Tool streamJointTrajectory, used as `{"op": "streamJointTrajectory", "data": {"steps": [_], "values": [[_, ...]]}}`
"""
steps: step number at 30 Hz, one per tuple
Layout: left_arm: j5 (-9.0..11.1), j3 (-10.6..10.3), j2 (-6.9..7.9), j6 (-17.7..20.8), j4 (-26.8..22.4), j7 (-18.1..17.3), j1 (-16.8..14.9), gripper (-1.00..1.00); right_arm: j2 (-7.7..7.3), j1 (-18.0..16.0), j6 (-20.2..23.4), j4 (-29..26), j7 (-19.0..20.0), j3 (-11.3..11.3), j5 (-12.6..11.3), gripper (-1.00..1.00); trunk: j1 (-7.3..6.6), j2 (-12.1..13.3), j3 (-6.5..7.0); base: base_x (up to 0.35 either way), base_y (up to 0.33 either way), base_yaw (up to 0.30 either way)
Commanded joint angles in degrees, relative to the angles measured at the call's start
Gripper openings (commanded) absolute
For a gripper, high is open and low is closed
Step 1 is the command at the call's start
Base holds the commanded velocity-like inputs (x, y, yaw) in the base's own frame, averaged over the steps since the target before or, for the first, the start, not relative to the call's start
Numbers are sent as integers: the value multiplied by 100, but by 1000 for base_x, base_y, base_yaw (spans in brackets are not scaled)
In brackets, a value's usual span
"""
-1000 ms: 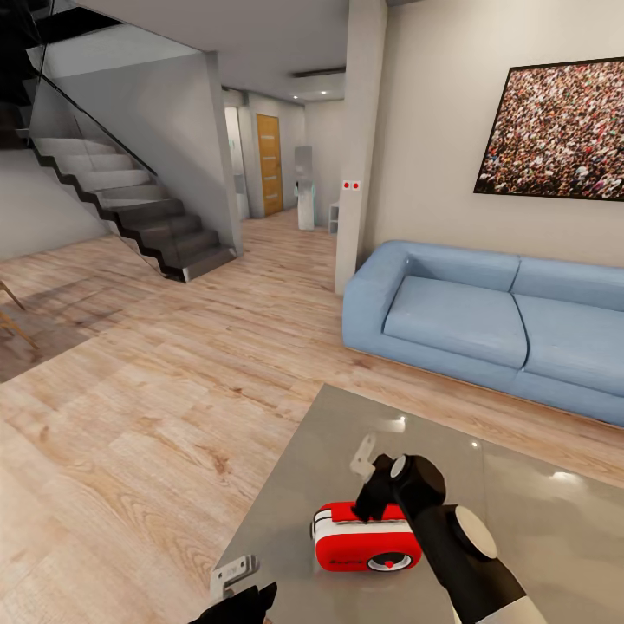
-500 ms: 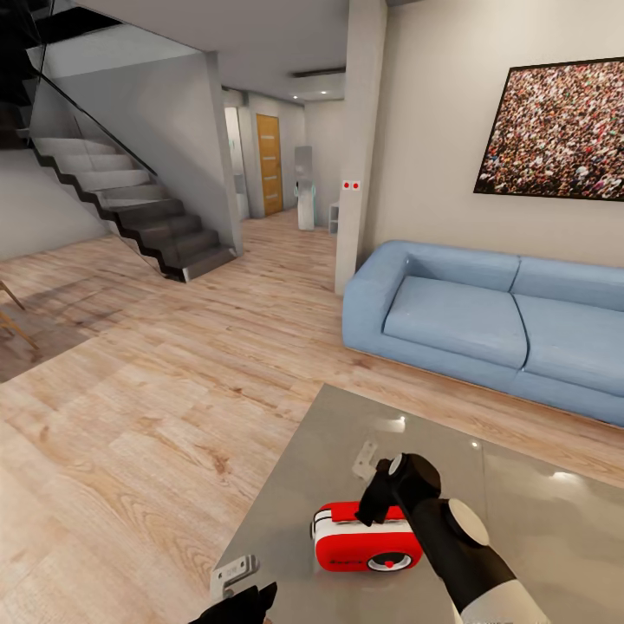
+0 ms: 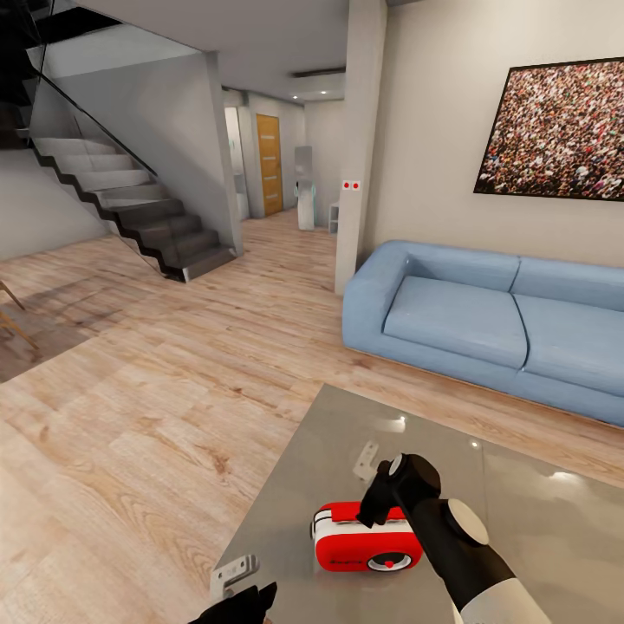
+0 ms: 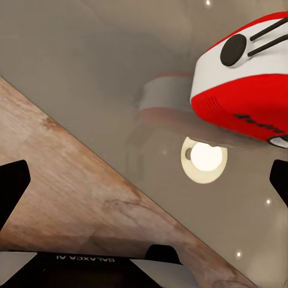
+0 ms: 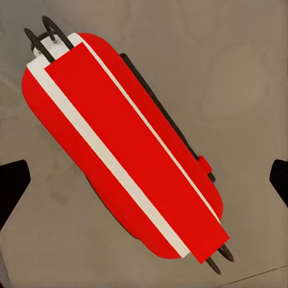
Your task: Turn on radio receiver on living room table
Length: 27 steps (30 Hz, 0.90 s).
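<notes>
Radio receiver (image 3: 367, 537) found on the desk (image 3: 537, 529), lower centre of the head frame, near the desk's front-left edge, face and dial toward the camera.

Right pincer (image 3: 371, 481) poised directly above the receiver's top, pointing down. Jaws spread wide: in the right wrist frame the dark fingertips (image 5: 12, 189) sat at far left and far right edges, the receiver (image 5: 123, 153) lying diagonally between, untouched as far as could be judged. Left pincer (image 3: 238, 579) at the bottom edge of the head frame, off the desk's corner, also spread, holding nothing.

Judged step: pressing or touching the top to switch on. Advisable: descend straight and slowly, centre on the top strip, avoid snagging the handle wires at either end, keep force light so the small body does not skid on the slick surface.

Materials: glossy red shell, rounded corners, white trim band, thin dark wire loops at both ends. Desk top grey-beige, mirror-like, reflecting a ceiling lamp (image 4: 205, 159) and the receiver's underside in the left wrist frame.
</notes>
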Motion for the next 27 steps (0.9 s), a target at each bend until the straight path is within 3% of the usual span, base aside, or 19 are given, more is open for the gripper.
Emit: {"op": "streamJointTrajectory", "data": {"steps": [1, 27], "values": [[0, 0, 0, 0, -1, 0, 0, 100, 0, 0, -1, 0, 0, 0, 0, 100, 0, 0, 0, 0, 0, 0], [0, -184, 9, 0, -42, 1, 0, 100, 1, 0, 5, -8, 2, 0, 9, 100, 0, 0, 0, 0, 0, 0]]}}
